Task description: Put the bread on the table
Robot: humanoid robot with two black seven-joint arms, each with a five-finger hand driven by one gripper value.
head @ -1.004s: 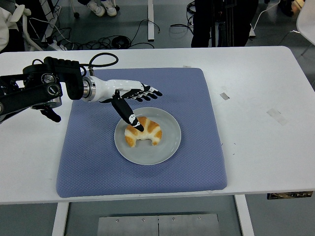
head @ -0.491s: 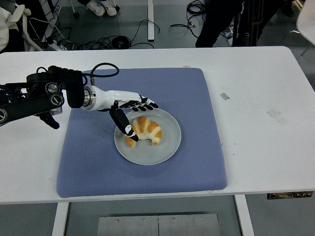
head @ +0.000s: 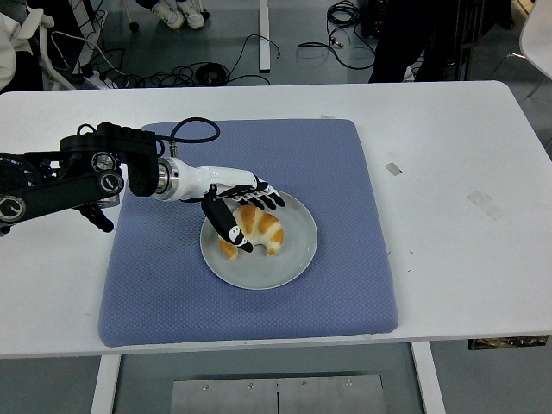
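one left hand (head: 235, 203) over bread (head: 255, 229), plate (head: 291, 260)

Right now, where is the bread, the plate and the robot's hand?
bread (head: 261, 226), head view, on its golden crust.
plate (head: 289, 263), head view, on its bare grey rim.
left hand (head: 235, 207), head view, mid-hand over the bread.
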